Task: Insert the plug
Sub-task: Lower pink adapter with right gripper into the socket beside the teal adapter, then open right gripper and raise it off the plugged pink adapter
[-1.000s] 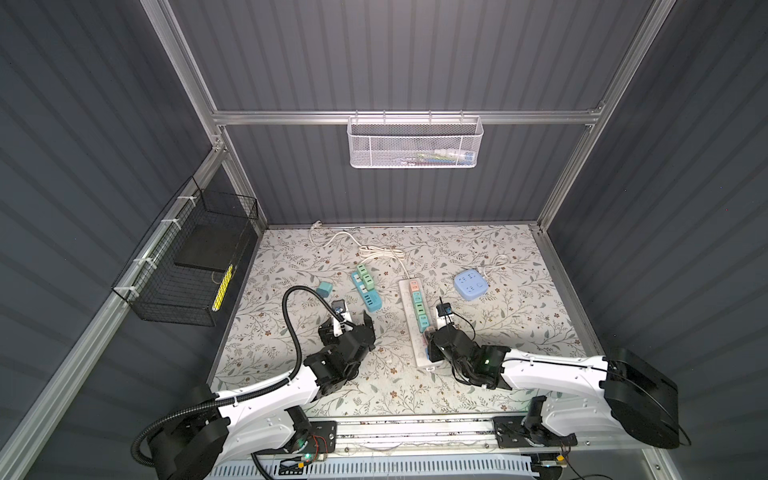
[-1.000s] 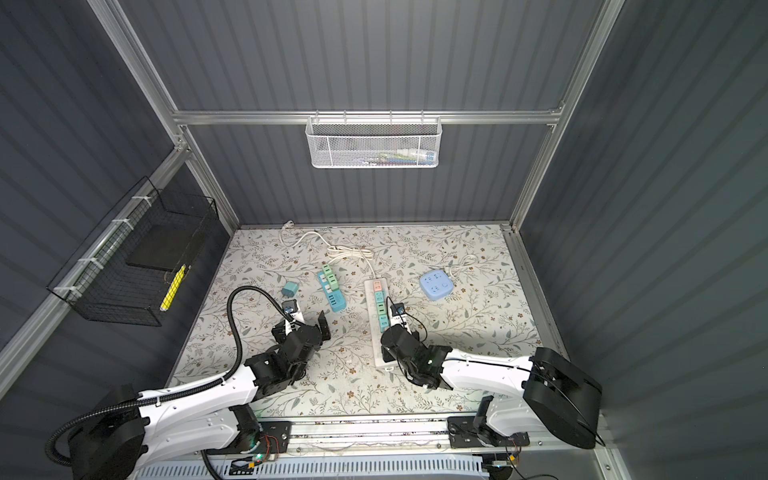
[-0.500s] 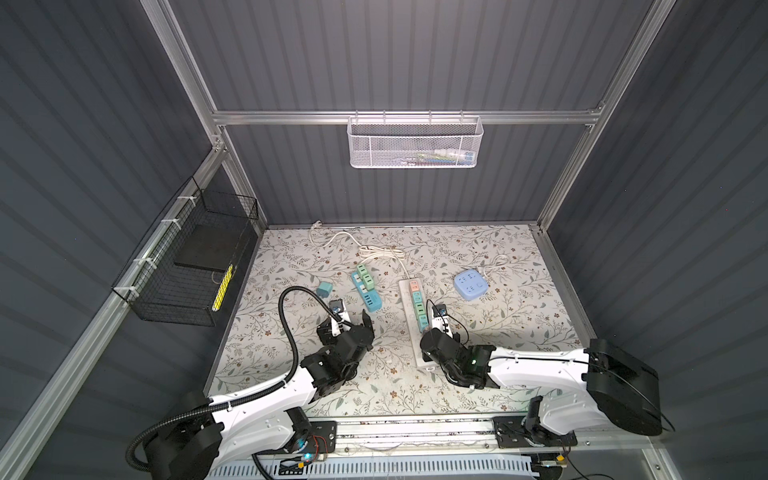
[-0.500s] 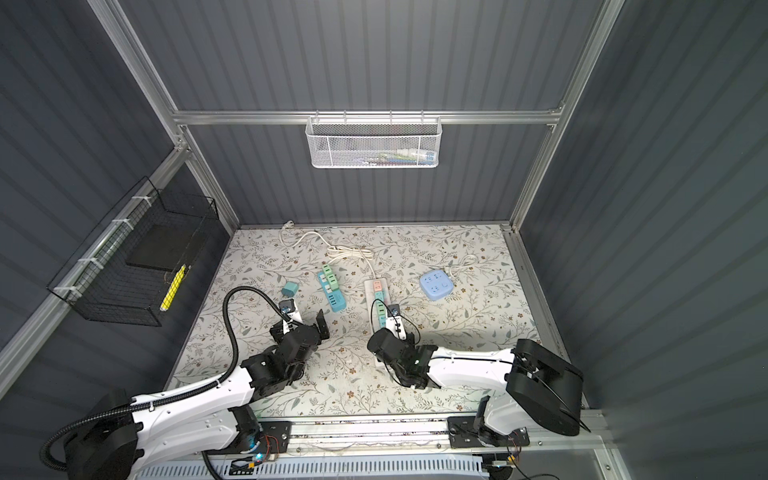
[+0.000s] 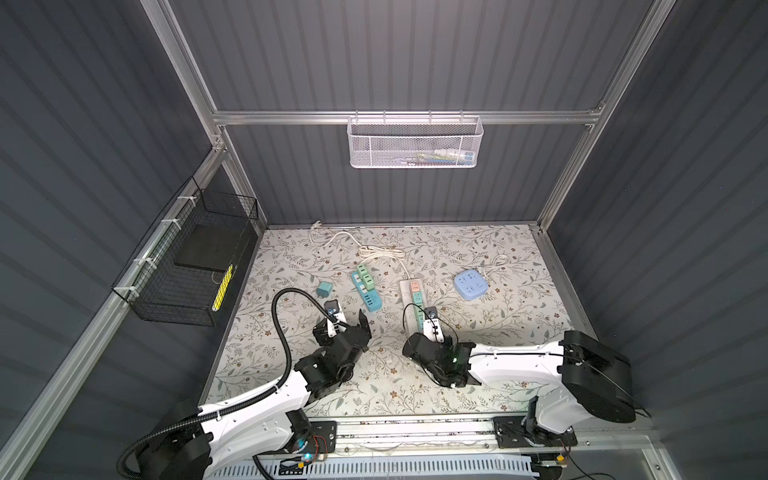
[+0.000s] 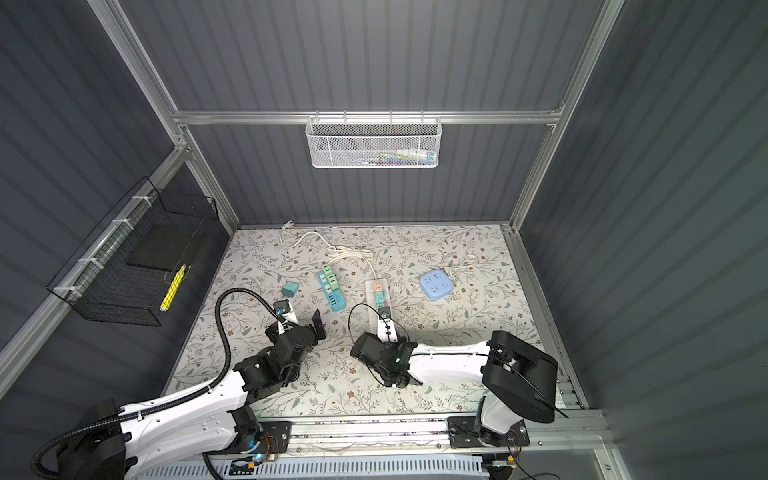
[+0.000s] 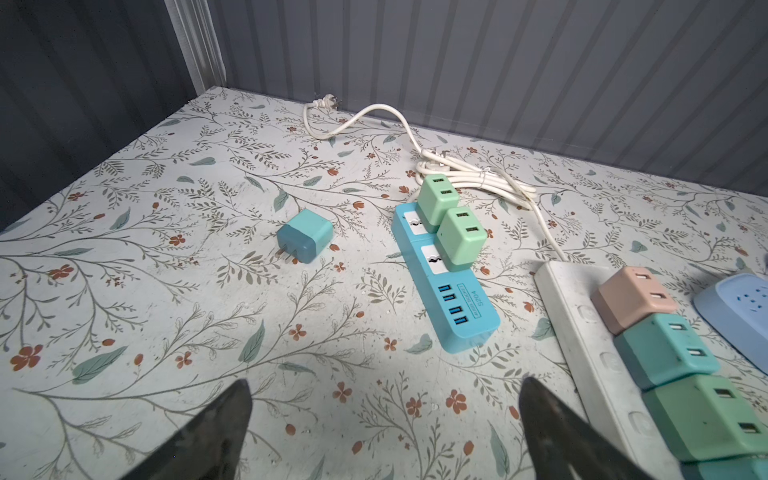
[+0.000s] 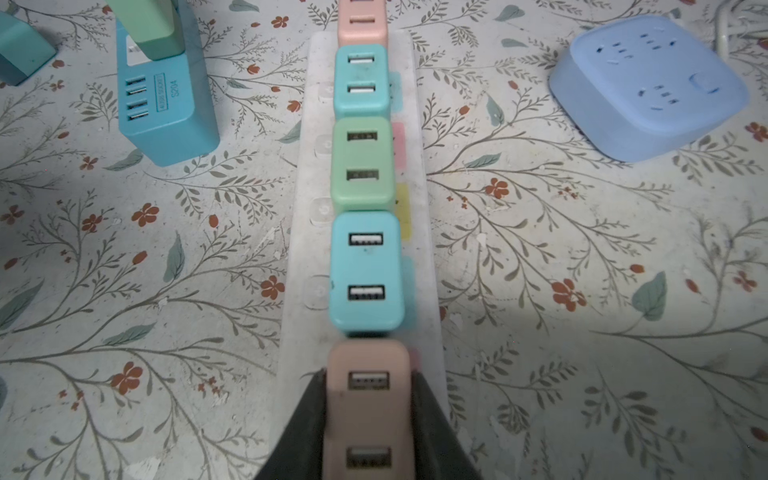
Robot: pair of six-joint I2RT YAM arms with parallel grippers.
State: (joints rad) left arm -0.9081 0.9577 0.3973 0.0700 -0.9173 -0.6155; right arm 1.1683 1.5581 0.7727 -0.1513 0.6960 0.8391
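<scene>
On the left, your left gripper (image 7: 384,399) hangs spread wide and empty over the flowered table (image 7: 124,291). A loose teal plug (image 7: 305,236) lies on its side farther off, prongs bare, and the blue power strip (image 7: 457,307) is just right of that. In the middle, the pink plug (image 8: 368,399) is your piece. The right gripper (image 8: 370,376) pinches it by its two flat sides at the near end of the white power strip (image 8: 299,249), in line with the row of plugs already seated there. You cannot tell from here whether its prongs are fully home. Treat it as a light, hard plastic cube with smooth, probably slippery faces, and hold it square on the side walls, clear of the USB face. The prongs are likely to bind or bend if it tilts, and the strip looks light enough to shift under a push. Far right sits the pale blue socket cube (image 8: 648,87), well apart.
</scene>
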